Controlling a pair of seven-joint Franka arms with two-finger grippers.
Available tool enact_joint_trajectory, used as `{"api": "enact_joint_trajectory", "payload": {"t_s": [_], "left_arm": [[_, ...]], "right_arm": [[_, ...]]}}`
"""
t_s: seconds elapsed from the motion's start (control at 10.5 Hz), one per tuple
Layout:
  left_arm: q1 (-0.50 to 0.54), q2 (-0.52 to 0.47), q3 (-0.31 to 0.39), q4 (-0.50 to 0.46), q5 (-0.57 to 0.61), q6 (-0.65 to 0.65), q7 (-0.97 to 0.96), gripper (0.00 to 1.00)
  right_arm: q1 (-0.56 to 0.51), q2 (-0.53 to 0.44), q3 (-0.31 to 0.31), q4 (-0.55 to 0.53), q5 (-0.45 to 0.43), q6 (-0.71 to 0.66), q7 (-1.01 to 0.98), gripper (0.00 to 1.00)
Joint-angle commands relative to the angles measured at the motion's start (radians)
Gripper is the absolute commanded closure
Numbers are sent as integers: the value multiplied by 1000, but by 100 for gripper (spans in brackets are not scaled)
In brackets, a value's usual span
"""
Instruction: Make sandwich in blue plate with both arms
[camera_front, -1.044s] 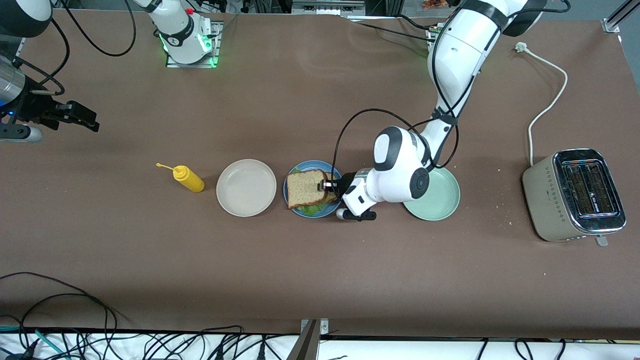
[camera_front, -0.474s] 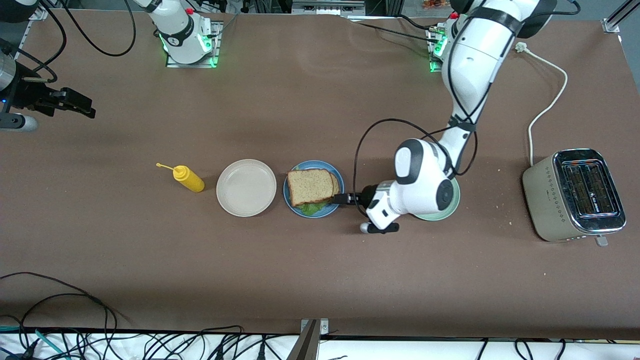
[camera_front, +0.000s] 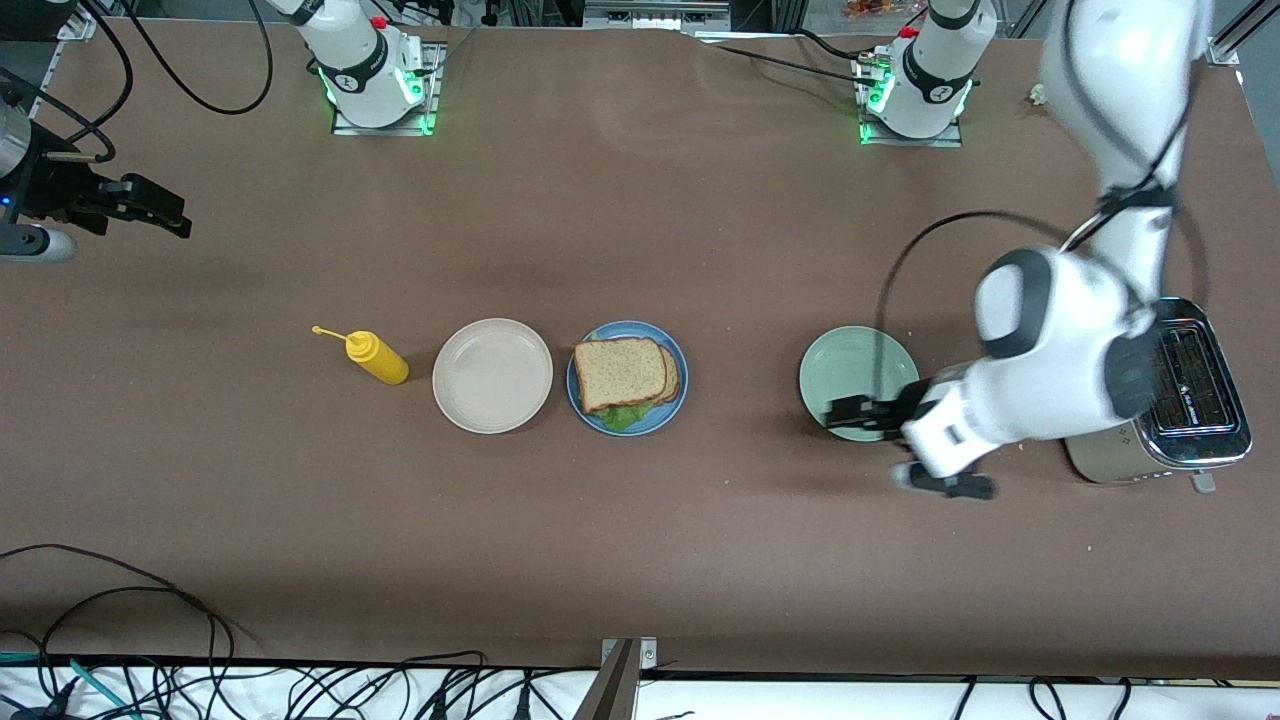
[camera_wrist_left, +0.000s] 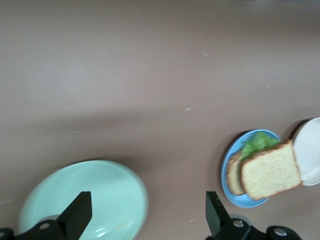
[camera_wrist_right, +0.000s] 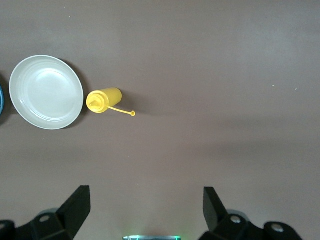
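The sandwich (camera_front: 622, 374) lies on the blue plate (camera_front: 660, 420) at the middle of the table: two brown bread slices with green lettuce (camera_front: 620, 415) sticking out from under them. The left wrist view also shows the sandwich (camera_wrist_left: 270, 172) and the blue plate (camera_wrist_left: 225, 172). My left gripper (camera_front: 845, 411) is open and empty over the pale green plate (camera_front: 850, 362), well away from the sandwich. In its wrist view the left gripper (camera_wrist_left: 147, 215) has its jaws spread wide. My right gripper (camera_front: 165, 215) waits open over bare table at the right arm's end, with nothing between the jaws of the right gripper (camera_wrist_right: 145, 210).
A beige plate (camera_front: 492, 375) and a yellow squeeze bottle (camera_front: 378, 359) stand beside the blue plate toward the right arm's end. A toaster (camera_front: 1160, 400) with a white cable (camera_front: 1095, 215) stands at the left arm's end, partly covered by the left arm.
My left gripper opened, let go of the top bread slice and drew back from the blue plate to over the pale green plate. The slice now lies flat on the sandwich.
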Motion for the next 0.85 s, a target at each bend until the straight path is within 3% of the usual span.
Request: {"api": "enact_joint_trajectory", "payload": {"t_s": [0.0,0.19,0.76], "left_arm": [[28,-239,1,-126,201,-76,21,0],[27,-348,1,-125,312,-198,21,0],[55,-526,16,-116,396,-419,11,0]], "right_arm": [[2,24,2,41,-2,-29,-5,0],[2,25,2,41,-2,-29,-5,0],[0,25,2,41,-1,-29,-3,0]]}}
